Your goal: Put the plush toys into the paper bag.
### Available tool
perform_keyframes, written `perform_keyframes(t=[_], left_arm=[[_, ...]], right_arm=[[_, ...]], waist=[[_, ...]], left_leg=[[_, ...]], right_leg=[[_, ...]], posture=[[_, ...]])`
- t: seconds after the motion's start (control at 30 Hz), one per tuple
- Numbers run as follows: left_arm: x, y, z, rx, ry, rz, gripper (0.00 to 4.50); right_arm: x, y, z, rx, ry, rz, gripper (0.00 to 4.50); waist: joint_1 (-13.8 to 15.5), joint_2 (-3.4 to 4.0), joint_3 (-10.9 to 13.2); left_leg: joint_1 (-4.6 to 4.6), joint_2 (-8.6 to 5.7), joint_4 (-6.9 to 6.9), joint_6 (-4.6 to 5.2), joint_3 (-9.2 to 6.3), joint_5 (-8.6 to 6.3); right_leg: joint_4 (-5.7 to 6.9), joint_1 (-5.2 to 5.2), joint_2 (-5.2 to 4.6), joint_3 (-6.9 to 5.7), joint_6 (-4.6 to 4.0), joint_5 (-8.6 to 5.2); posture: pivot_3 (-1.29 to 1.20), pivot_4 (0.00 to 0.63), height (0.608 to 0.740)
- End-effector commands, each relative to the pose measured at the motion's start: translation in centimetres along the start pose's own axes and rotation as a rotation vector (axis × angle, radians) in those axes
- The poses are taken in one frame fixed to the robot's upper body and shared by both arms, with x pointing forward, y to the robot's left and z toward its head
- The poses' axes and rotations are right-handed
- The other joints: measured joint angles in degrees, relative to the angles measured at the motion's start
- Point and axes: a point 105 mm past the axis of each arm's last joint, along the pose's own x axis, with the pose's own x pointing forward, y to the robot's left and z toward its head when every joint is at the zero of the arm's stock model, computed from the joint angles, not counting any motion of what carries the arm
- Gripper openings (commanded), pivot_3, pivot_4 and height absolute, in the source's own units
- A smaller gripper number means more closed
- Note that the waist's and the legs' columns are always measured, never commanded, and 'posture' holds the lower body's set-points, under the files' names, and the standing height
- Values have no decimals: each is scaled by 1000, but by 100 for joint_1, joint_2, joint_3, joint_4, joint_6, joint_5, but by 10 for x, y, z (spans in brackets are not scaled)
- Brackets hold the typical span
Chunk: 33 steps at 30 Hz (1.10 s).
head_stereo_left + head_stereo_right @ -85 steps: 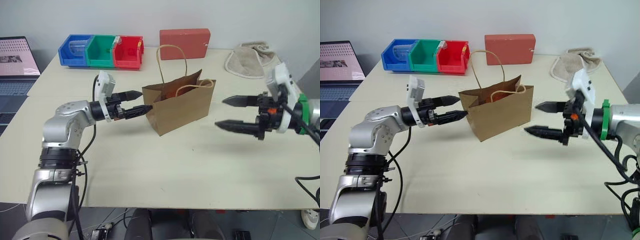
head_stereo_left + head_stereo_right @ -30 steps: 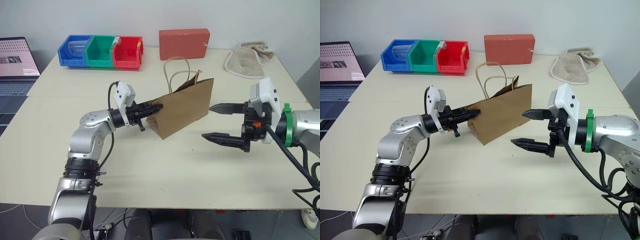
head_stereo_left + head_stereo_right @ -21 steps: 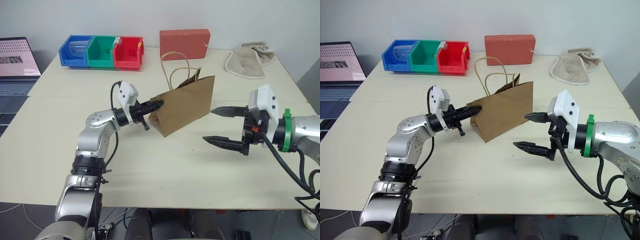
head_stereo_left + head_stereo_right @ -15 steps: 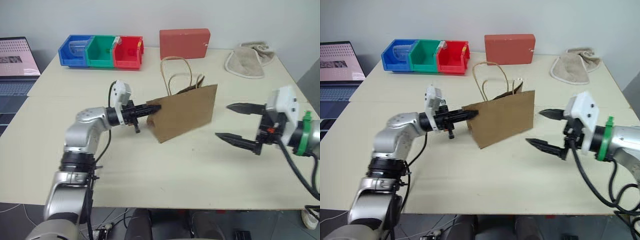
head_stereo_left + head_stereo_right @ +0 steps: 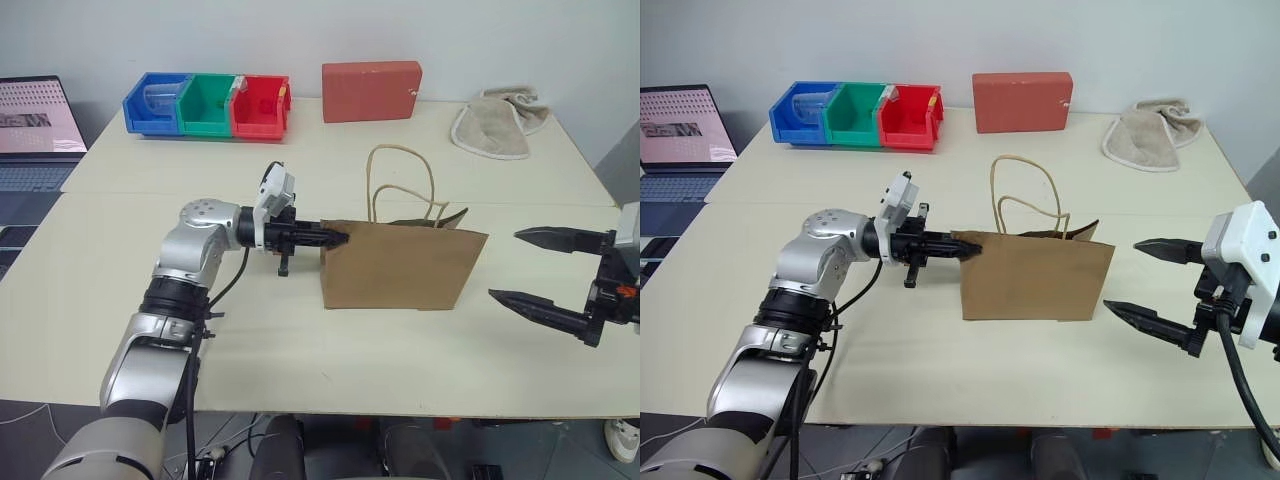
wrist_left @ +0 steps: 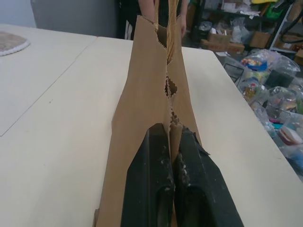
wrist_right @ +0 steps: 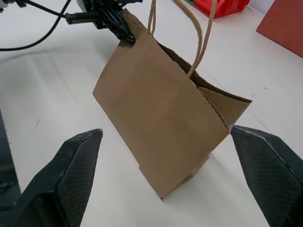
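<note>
Left eye view, from left to right: an open laptop (image 5: pixel 35 125) sits at the far left edge, and a row of three plastic bins (image 5: pixel 207 103), blue, green and red, stands at the back of the pale cream tabletop (image 5: pixel 250 330). The left gripper (image 5: pixel 335 239) reaches sideways across the middle of the tabletop, its two black fingers (image 6: pixel 163 189) clenched on the top corner of the brown kraft paper bag (image 5: pixel 400 265). The left wrist view shows the serrated paper edge pinched between them. The bag stands upright near the middle of the tabletop with its broad side facing the camera, its mouth partly open and its thin tan cord handles (image 5: pixel 400 185) rising in loops above it. The inside of the bag is too shadowed to tell what it holds. Behind it, at the back edge, lies a red rectangular box (image 5: pixel 371 90). Further right, a beige towel (image 5: pixel 497 122) is crumpled in the far corner. The right gripper (image 5: pixel 545 270) hangs above the tabletop at the right edge, apart from the bag, fingers spread wide and grasping nothing.
</note>
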Motion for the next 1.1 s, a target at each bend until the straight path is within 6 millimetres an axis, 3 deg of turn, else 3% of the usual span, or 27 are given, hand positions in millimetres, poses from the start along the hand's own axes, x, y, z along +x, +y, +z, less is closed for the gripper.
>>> perform_keyframes(t=[0.03,0.17,0.27,0.5,0.63,0.8,0.97,1.1], left_arm=[[-5,1,8,61,21,14,18],[-10,2,2,41,48,57,18],[-15,2,4,85,70,74,627],[-35,-6,11,97,100,111,2819],[-97,-21,11,140,270,316,4078],[-149,-40,15,122,415,501,4078],[-175,-54,10,72,475,584,4078],[-174,-57,9,33,437,572,4078]], right_arm=[[0,-2,6,-35,-20,-9,4500],[2,-7,5,-43,-10,-3,4500],[3,-10,4,-44,-9,12,4500],[3,-18,6,-66,-11,13,4500],[-8,-40,6,-101,22,7,4500],[-28,-63,-1,-144,105,14,4500],[-39,-80,-3,-166,143,13,4500],[-29,-82,-5,-174,138,41,4500]], waist=[[4,0,0],[-5,0,0],[-14,0,0],[-47,0,0],[-164,1,1],[-175,4,3],[-101,4,3],[-103,5,4]], left_leg=[[0,0,0,0,0,0],[2,0,-1,0,1,0],[5,1,0,0,1,0],[6,2,-3,0,0,0],[8,7,-7,0,10,0],[15,9,-15,0,16,-1],[17,9,-14,0,20,-1],[19,12,-13,0,32,-1]], right_leg=[[0,0,0,0,0,0],[1,0,0,1,0,0],[2,2,1,2,0,0],[1,2,0,1,0,0],[2,-2,0,8,-1,0],[-2,-2,-2,8,-2,-3],[-26,8,-6,8,3,-7],[-34,8,-8,13,0,-9]], posture=[[0,150,740],[0,150,740],[0,150,740],[0,150,740],[0,150,740],[0,150,740],[0,150,740],[0,150,740]])
